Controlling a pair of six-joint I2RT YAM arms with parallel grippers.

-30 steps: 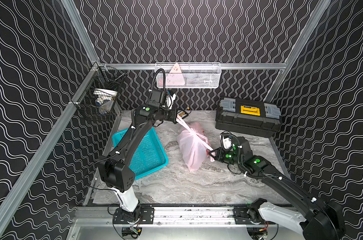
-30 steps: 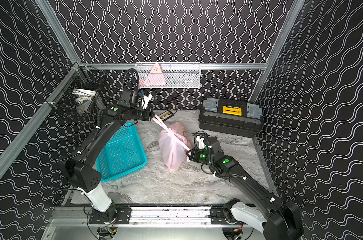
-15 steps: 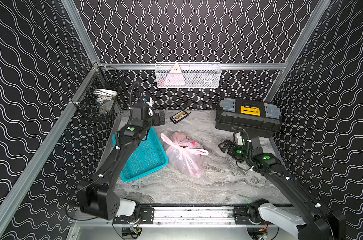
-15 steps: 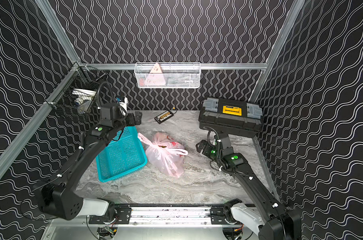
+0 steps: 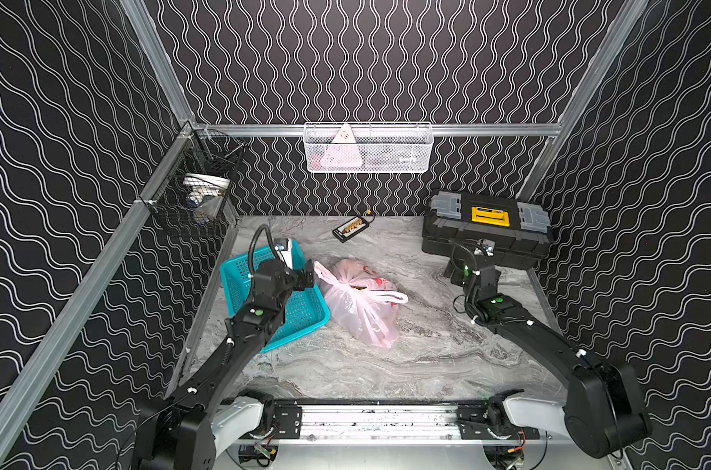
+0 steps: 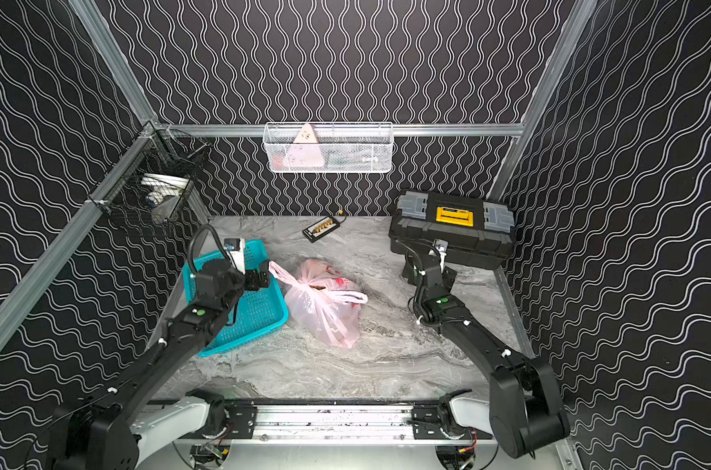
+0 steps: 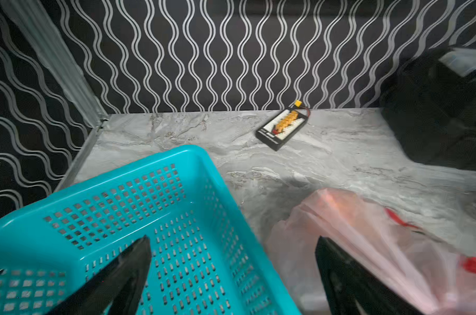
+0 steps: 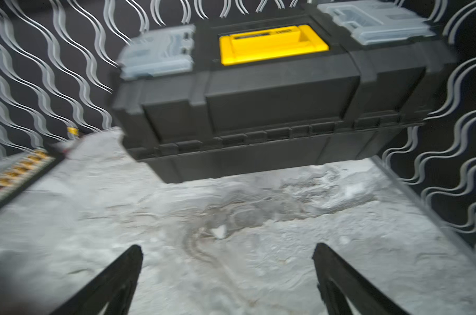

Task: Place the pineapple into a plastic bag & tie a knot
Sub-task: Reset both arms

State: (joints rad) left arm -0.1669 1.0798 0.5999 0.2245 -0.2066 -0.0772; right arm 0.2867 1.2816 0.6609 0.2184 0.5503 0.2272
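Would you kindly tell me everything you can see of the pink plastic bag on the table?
The plastic bag is thin, translucent pale-pink film with red prints, crinkled and bulging around contents I cannot identify. It lies slumped on the marble-look table beside the teal basket. Its handles meet in a knot, loops splaying either way. The open left pincer holds nothing; one loop lies by it.

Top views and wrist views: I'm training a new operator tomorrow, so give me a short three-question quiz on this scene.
1. True or false: the left gripper is shut on the plastic bag.
2. Where does the bag lie relative to the teal basket? A inside it; B beside it; C under it.
3. Which gripper faces the black toolbox?
Key: 1 false, its jaws stand open; 2 B; 3 the right gripper.
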